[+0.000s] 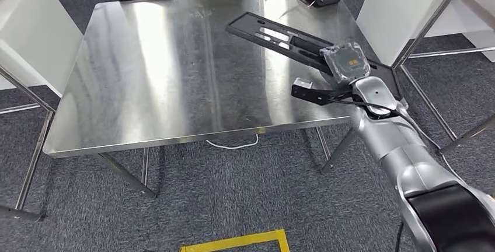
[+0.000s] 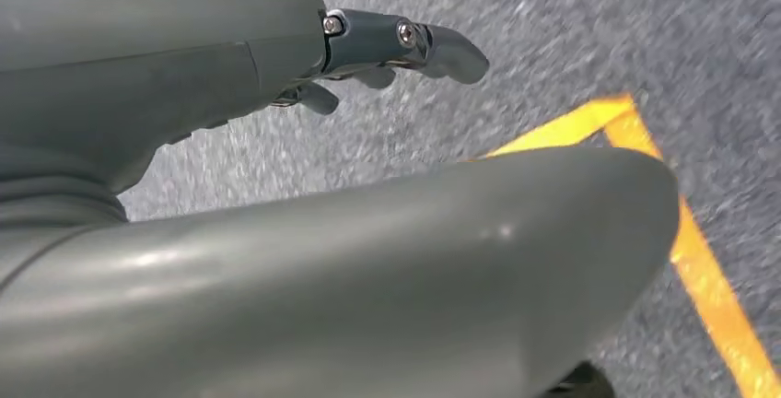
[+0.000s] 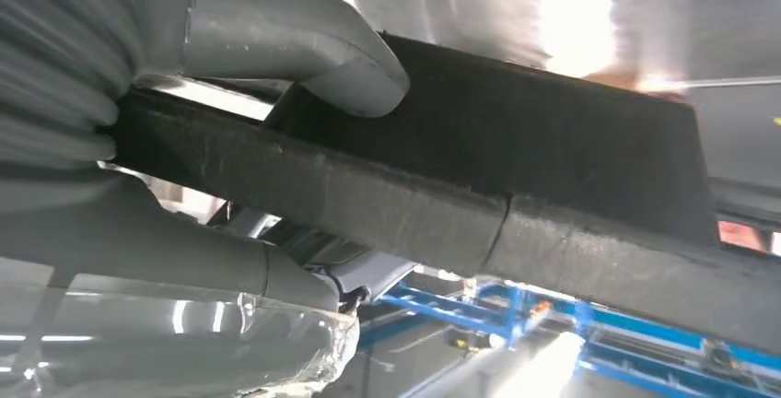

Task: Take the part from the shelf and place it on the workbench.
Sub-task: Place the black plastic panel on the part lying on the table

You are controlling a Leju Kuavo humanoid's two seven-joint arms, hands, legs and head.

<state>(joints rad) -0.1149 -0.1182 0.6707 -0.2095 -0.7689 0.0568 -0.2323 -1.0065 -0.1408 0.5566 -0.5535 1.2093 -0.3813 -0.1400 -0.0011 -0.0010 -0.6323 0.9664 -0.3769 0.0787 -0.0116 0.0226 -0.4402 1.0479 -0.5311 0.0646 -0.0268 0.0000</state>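
Over the steel workbench [image 1: 163,71], upper right of the frame, right hand [image 1: 344,74] grasps the long black part [image 1: 274,36]; setting down remains. Left hand [image 2: 387,48] hangs released, holding nothing.

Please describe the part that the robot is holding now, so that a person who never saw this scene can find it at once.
Look at the steel workbench, then its right side, where the right hand reaches in. The part is the long flat black panel with slots that this hand holds over the tabletop, bigger than the dark cases behind the bench.
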